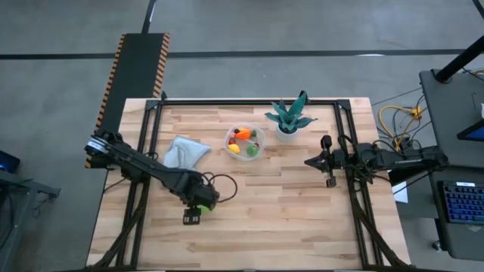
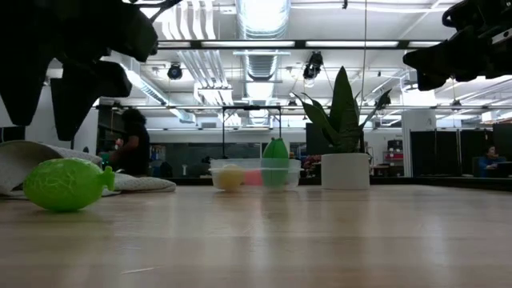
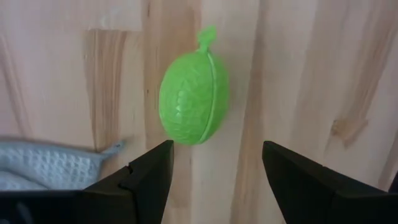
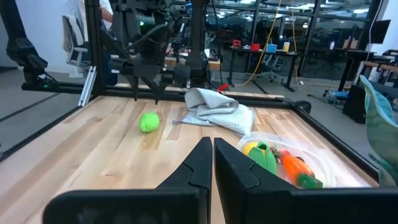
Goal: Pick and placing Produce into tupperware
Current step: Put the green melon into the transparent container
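Step in hand: picking the lime (image 3: 193, 99), lying on the surface left of the bowl (image 1: 246, 155). Our left gripper (image 3: 214, 177) hangs above, fingers apart; next we lower and close.

We see 2 dark, nearly black arms built from slim jointed segments. The left arm (image 1: 144, 162) has a pale silvery collar at its base joint and a thin black cable looping beside its wrist. The right arm (image 1: 393, 159) carries black cables along its length. The left gripper (image 3: 214, 177) has 2 matte black wedge-shaped fingers (image 3: 140, 180) with flat inner faces. The right gripper (image 4: 213, 168) has 2 black fingers tapering to points.
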